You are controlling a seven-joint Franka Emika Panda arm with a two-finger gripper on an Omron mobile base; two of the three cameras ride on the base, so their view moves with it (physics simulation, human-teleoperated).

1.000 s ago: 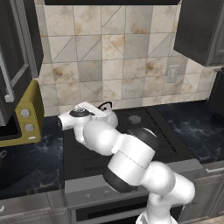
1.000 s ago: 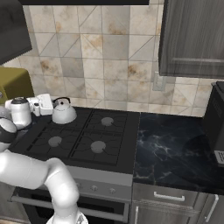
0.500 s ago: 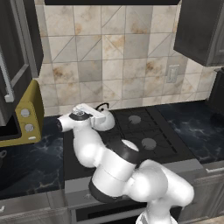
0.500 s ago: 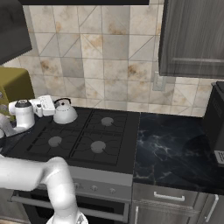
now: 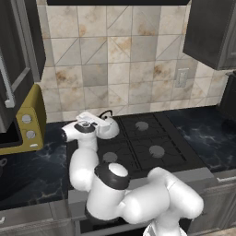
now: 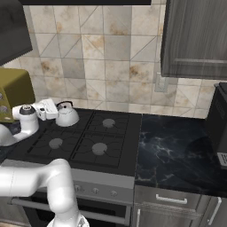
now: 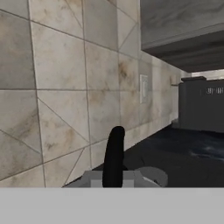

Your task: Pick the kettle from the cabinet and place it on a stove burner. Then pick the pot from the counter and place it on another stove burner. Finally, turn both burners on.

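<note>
One kettle [image 6: 67,116] sits on the rear left burner [image 5: 107,132] of the cooktop [image 6: 119,148], close to the tiled wall [image 5: 124,69] and near the cooktop's left edge. The gripper [image 6: 56,109] has its open jaws lined up with the kettle's black arched handle [image 7: 113,157], approaching from the left side. Four burners counted; the other three are bare: rear right [image 6: 108,123], front left [image 6: 56,143], front right [image 6: 99,148]. Open tabletop [image 6: 177,150] lies to the right of the cooktop. One yellow microwave [image 5: 27,124] stands to the left, apart from the kettle
</note>
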